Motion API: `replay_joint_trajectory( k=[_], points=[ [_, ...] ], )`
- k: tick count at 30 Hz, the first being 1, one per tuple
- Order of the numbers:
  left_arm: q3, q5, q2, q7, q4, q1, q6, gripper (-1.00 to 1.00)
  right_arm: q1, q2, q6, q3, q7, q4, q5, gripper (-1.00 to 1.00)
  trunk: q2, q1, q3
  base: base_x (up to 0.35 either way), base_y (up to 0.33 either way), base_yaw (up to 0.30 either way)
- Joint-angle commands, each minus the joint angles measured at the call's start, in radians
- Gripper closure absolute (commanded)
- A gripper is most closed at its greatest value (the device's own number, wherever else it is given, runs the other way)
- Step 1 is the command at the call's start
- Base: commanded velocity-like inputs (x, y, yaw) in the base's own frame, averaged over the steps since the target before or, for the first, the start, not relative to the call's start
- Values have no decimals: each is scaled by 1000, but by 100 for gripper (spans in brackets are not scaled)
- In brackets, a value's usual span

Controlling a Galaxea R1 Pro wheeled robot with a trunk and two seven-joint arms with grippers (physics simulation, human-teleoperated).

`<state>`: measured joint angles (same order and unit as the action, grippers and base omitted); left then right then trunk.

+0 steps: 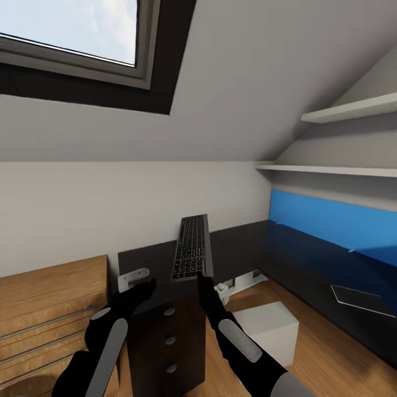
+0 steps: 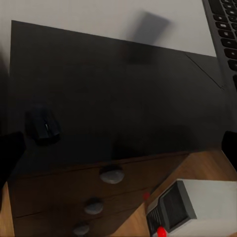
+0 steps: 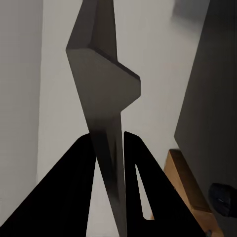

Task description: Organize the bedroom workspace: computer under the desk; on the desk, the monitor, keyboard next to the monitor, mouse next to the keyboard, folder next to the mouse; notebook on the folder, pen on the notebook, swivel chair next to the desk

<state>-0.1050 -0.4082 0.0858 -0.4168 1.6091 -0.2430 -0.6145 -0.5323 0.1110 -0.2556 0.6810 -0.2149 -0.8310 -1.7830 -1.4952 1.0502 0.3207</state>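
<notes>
Head view: the right end effector (image 1: 199, 277) pinches the near edge of the keyboard (image 1: 191, 247), which rises tilted above it, off the black drawer cabinet (image 1: 165, 325) below. The left end effector (image 1: 144, 286) hovers beside it over the cabinet top; I cannot tell its opening. The worktop (image 1: 286, 248) with its blue panel lies to the right.

Left wrist view: the mouse (image 2: 44, 126) rests on the cabinet top, the computer (image 2: 192, 207) on the floor beyond.

Right wrist view: both fingers (image 3: 79, 197) press the keyboard's (image 3: 101, 94) edge.
</notes>
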Motion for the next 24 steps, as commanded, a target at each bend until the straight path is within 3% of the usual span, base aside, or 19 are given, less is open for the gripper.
replay_joint_trajectory(
  k=[1,24],
  points=[
    [-1,-11,0,-10,1,-1,-2,-100,-2,-1,-7,5,-9,1,-12,100,-1,0,3,0,0,0],
    [-1,-10,0,-10,1,-1,-2,-100,-2,-2,-6,3,-2,1,-13,100,-1,0,37,0,0,0]
  ],
)
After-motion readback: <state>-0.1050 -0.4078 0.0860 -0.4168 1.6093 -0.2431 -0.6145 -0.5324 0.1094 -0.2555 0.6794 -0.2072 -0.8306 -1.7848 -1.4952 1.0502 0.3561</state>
